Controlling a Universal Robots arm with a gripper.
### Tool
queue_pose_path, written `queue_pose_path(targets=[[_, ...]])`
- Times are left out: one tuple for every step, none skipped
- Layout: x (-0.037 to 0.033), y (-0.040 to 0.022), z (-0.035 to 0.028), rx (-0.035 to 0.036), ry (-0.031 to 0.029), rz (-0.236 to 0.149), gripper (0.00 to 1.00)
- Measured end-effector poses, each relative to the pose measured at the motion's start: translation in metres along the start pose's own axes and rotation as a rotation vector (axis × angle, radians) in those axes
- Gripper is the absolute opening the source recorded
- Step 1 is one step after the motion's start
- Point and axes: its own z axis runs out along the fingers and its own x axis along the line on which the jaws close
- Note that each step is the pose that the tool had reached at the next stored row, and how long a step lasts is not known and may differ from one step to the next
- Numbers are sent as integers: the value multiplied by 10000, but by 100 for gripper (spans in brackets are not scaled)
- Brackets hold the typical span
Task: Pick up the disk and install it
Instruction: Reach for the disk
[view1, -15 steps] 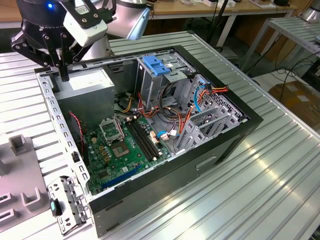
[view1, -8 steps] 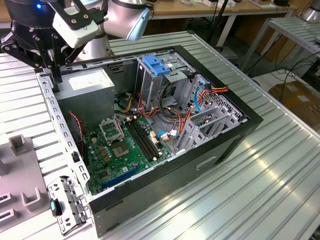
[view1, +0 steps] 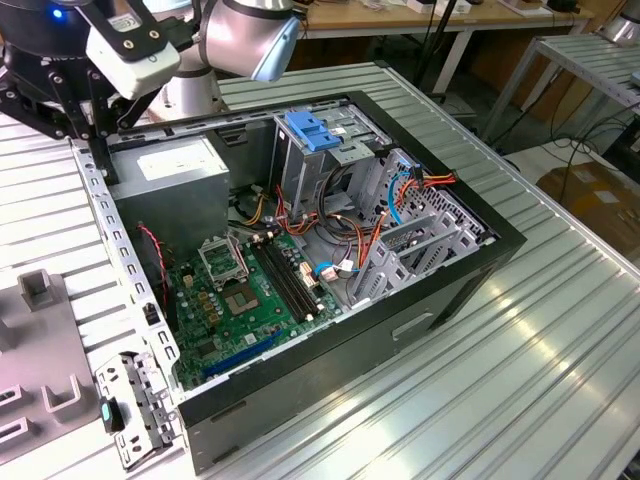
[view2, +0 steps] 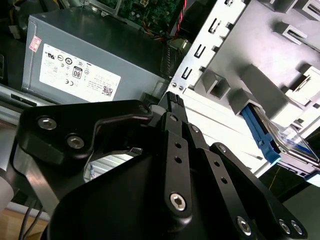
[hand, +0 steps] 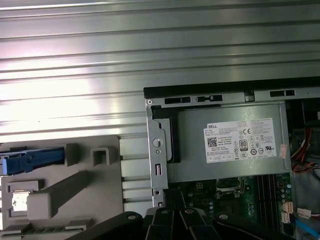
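- Second wrist view: the gripper (view2: 162, 102) is seen as black linkage, its tip poised over the perforated metal rim (view2: 200, 55) of the computer case, just beside the power supply box (view2: 75, 55).
- That the gripper is clenched, with nothing in it, can be told from the second wrist view.
- The disk (view2: 295, 142) is located outside the case, seated in the grey fixture (view2: 260, 82) and apart from the gripper. Its blue carrier end (view2: 257, 132) is turned toward the case.
- The first wrist view shows the same blue carrier end (hand: 32, 159) lodged in the fixture (hand: 65, 195), with the case rim and the power supply box (hand: 230, 142) lying between fixture and case interior.
- The arm (view1: 245, 35) is recorded at 11 o'clock in the exterior view, above the case corner that houses the power supply box (view1: 170, 175).
- The computer case (view1: 440, 290) lies open on its side on the ribbed metal table (view1: 520, 390).
- Inside the case, the motherboard (view1: 240, 300) is noted toward 7 o'clock, and the drive cage (view1: 300, 170) with its blue latch (view1: 312, 130) at 12 o'clock.
- The fixture (view1: 40, 345) is observed at 8 o'clock of the case, near it on the table.
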Motion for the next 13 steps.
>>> queue_pose_path(targets=[[15, -1, 0, 0, 0, -1, 11], [32, -3, 0, 0, 0, 0, 11], [62, -5, 0, 1, 0, 0, 11], [78, -6, 0, 1, 0, -1, 11], [92, -7, 0, 0, 0, -1, 11], [111, -9, 0, 0, 0, -1, 11], [124, -10, 0, 0, 0, -1, 11], [140, -11, 0, 0, 0, -1, 11], [150, -12, 0, 0, 1, -1, 11], [174, -13, 0, 0, 2, -1, 11], [183, -14, 0, 0, 2, -1, 11], [193, -15, 0, 0, 2, 0, 11], [209, -16, 0, 0, 2, 0, 11]])
